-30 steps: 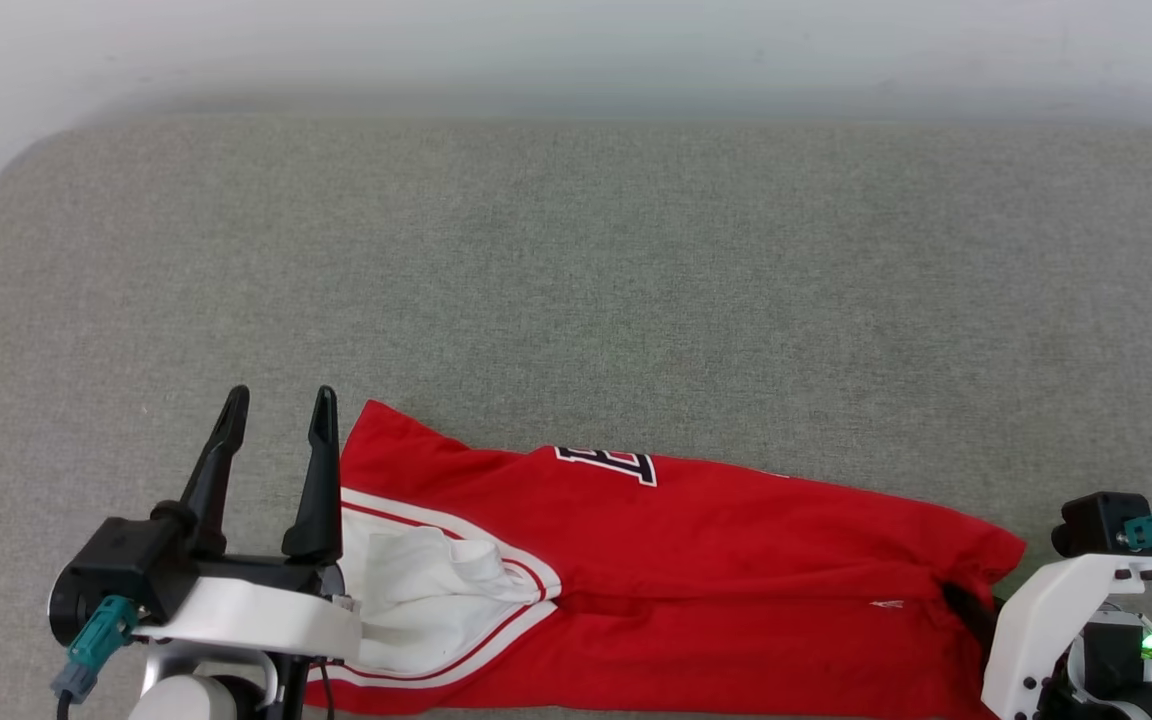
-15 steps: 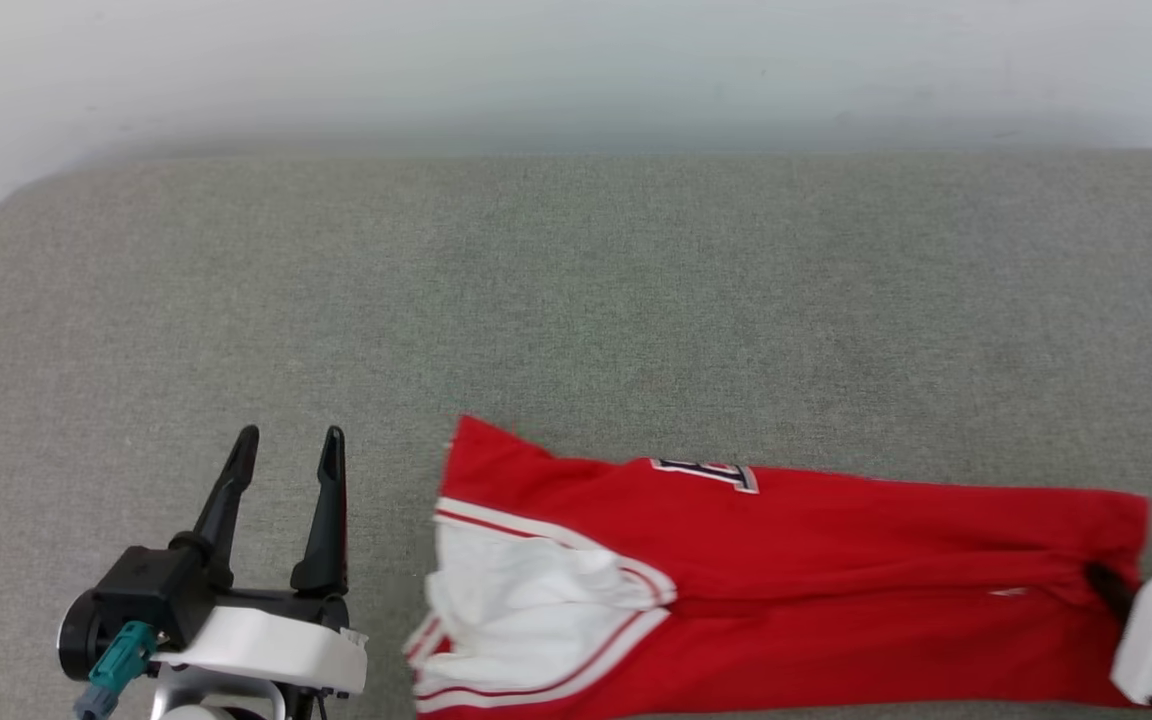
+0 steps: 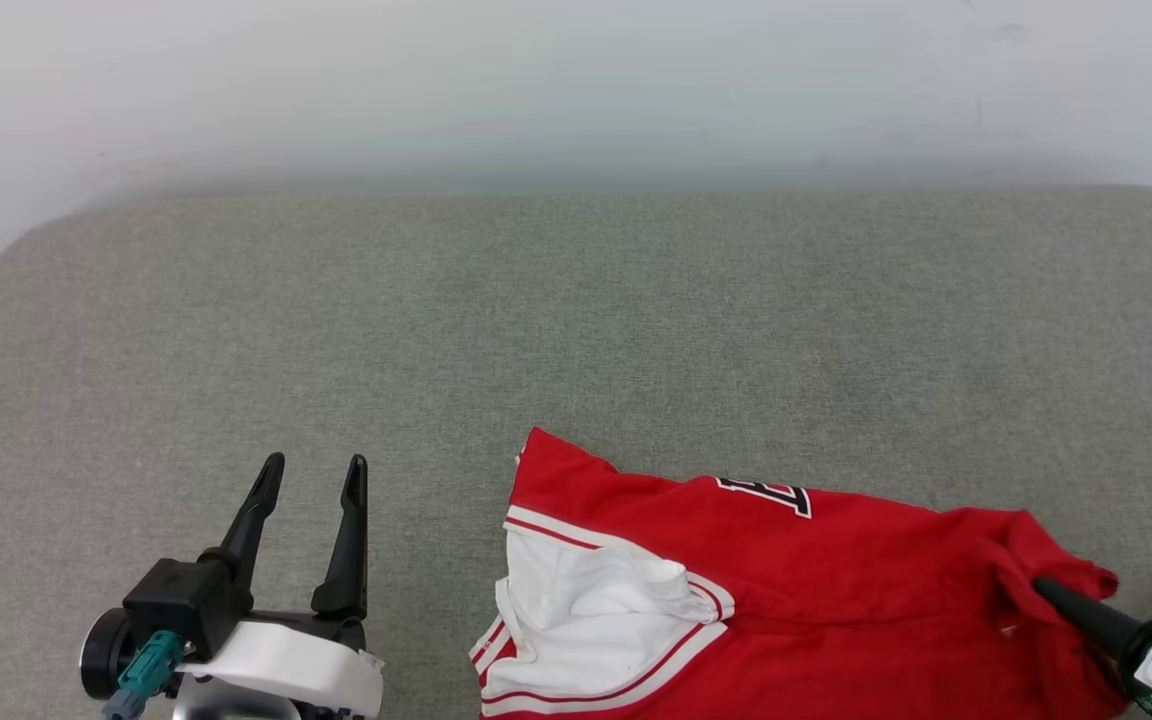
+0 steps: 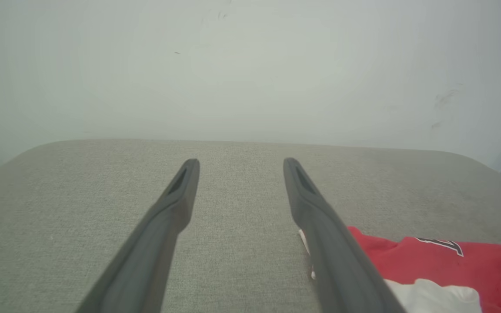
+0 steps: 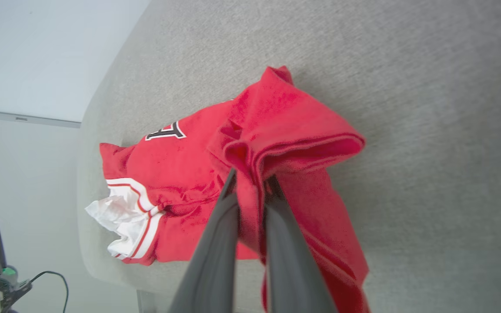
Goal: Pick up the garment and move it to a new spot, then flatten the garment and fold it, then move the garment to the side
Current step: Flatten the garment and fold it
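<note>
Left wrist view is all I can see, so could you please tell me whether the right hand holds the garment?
Observer: Yes, the right hand is shut on a bunched red fold of the garment.
Operator: Is that end lifted?
Observer: The pinched fold looks raised off the grey cushion; the rest lies on it.
Operator: Is my left hand touching it?
Observer: No, head view shows the left hand open, apart from the white sleeve.
</note>
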